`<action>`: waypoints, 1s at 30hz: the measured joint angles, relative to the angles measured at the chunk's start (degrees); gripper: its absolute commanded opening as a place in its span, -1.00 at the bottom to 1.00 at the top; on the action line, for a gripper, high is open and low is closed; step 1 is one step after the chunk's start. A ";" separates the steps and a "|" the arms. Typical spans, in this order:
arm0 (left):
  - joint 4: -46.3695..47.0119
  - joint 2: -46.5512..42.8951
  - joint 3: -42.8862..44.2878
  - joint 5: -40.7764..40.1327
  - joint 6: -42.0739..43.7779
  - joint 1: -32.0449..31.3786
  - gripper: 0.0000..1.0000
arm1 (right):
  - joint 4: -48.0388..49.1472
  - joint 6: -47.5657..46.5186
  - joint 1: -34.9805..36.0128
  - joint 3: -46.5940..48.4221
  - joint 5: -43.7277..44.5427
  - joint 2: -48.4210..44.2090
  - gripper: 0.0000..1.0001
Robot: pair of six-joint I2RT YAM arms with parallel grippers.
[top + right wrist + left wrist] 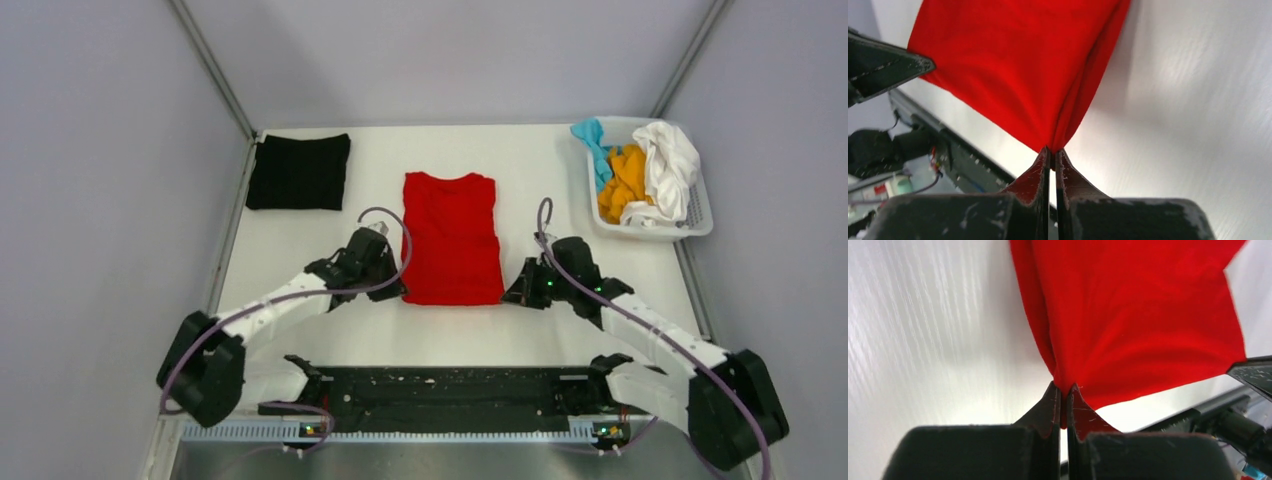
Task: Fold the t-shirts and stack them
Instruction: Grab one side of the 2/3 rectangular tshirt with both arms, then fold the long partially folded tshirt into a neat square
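At the middle of the table (560,170), its near end lifted off the surface, the red t-shirt (452,238) is shown folded into a narrow rectangle. Its long axis is set near to far, with the collar pointed at the far edge and the hem turned toward the arms. The near left corner is pinched by the left claw (1062,392), its fingers pressed together on the cloth. The near right corner is pinched in the same way by the right claw (1051,152). At both corners the cloth is gathered into creases. A black t-shirt (298,171) is laid folded at the far left. A white t-shirt (668,170), an orange t-shirt (625,180) and a teal t-shirt (592,140) are heaped in the white basket (700,225) at the far right.
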 measured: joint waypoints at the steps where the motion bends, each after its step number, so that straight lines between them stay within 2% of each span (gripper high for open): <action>1: -1.42 -3.17 -0.31 -0.85 -0.33 -1.22 -1.00 | -2.47 -0.57 0.24 0.26 -1.53 -2.91 -1.00; 8: -8.52 -24.04 -0.13 -6.03 -2.05 -4.85 -1.00 | -15.52 -3.15 0.81 9.33 -7.43 -16.68 -1.00; 14: -9.38 -28.65 2.93 -9.73 -1.25 -5.07 -1.00 | -18.01 -3.98 0.94 18.05 -5.57 -16.24 -1.00; 18: -8.74 -26.03 5.42 -13.38 0.09 -4.98 -1.00 | -17.53 -4.26 0.87 21.64 -2.05 -11.34 -1.00; 21: -8.04 -19.85 9.88 -15.26 1.46 -3.17 -1.00 | -17.18 -4.74 -0.07 24.00 0.52 -6.71 -1.00; 30: -3.78 -1.29 22.05 -11.47 3.65 5.90 -1.00 | -10.10 -5.25 -6.71 28.68 1.05 6.08 -1.00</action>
